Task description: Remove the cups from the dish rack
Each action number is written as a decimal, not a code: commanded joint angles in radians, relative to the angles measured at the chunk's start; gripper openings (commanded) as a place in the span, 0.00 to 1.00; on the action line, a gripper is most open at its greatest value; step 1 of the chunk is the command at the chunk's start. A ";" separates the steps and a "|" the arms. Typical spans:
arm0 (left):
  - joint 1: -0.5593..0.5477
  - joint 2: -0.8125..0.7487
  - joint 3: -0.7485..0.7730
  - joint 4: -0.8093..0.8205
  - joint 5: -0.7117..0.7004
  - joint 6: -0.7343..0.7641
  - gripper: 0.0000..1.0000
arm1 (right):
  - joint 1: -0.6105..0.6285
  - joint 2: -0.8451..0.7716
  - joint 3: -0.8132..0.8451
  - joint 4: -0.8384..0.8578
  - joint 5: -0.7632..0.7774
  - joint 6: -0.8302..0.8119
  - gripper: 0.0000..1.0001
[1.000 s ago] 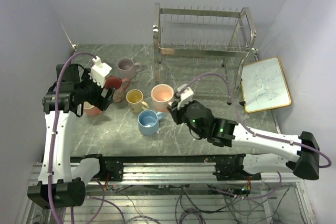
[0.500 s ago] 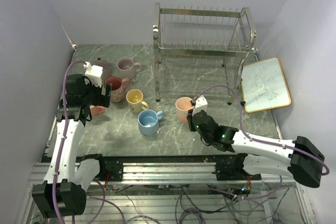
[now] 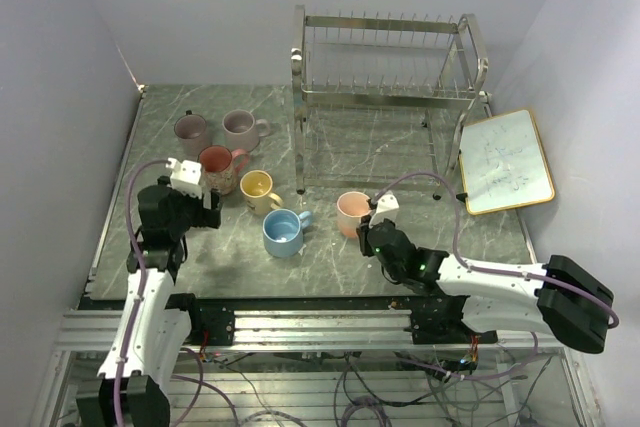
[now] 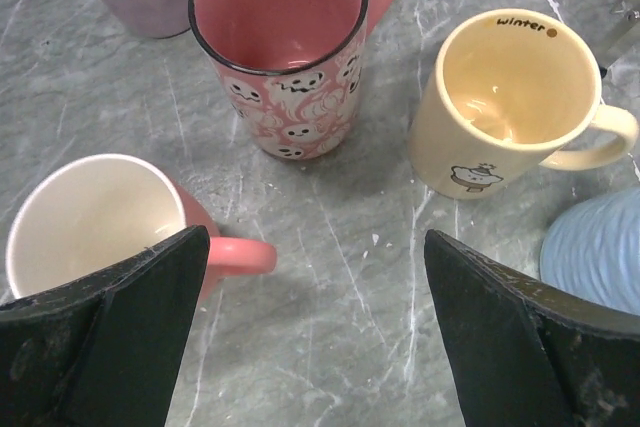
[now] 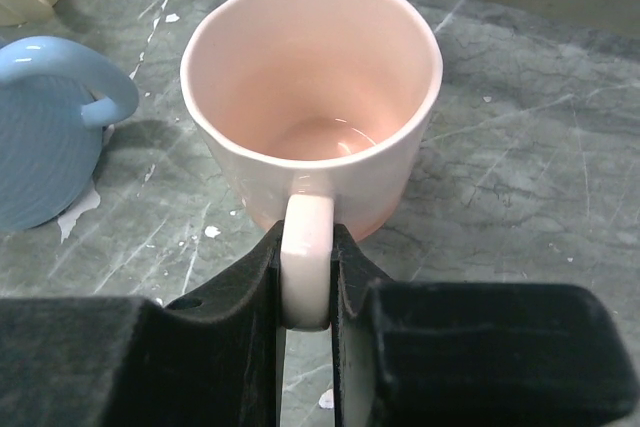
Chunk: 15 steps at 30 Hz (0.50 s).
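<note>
Plainly, the yellow mug (image 4: 515,97) reads "winter"; left claw (image 4: 315,257) gapes, right claw (image 5: 306,257) pinches handle of peach mug (image 5: 310,97).

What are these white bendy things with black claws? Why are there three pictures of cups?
They are two robot arms bolted to a table. Each ends in a claw with two fingers. The big picture looks down from above. The other two come from little cameras on the wrists, so each shows its own claw. The left claw is wide open, holding nothing, near a pink ghost cup, a yellow cup and a salmon cup. The right claw is shut on the handle of a peach cup. A blue cup and two purple cups stand nearby. Behind them is a shiny wire dish rack, beside a whiteboard.
</note>
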 commanded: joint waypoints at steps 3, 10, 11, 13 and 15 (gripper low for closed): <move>-0.002 -0.117 -0.186 0.260 0.004 -0.066 1.00 | -0.005 -0.042 -0.012 0.085 0.064 0.049 0.29; -0.003 -0.252 -0.339 0.358 -0.066 -0.096 1.00 | -0.005 -0.076 0.008 0.014 0.110 0.100 0.81; -0.003 -0.271 -0.361 0.371 -0.061 -0.092 1.00 | -0.004 -0.086 0.018 -0.012 0.123 0.111 0.86; -0.003 -0.303 -0.412 0.423 -0.033 -0.085 1.00 | -0.005 -0.115 0.033 -0.057 0.146 0.125 0.93; -0.003 -0.303 -0.403 0.396 -0.006 -0.068 1.00 | -0.004 -0.158 0.042 -0.095 0.175 0.132 0.95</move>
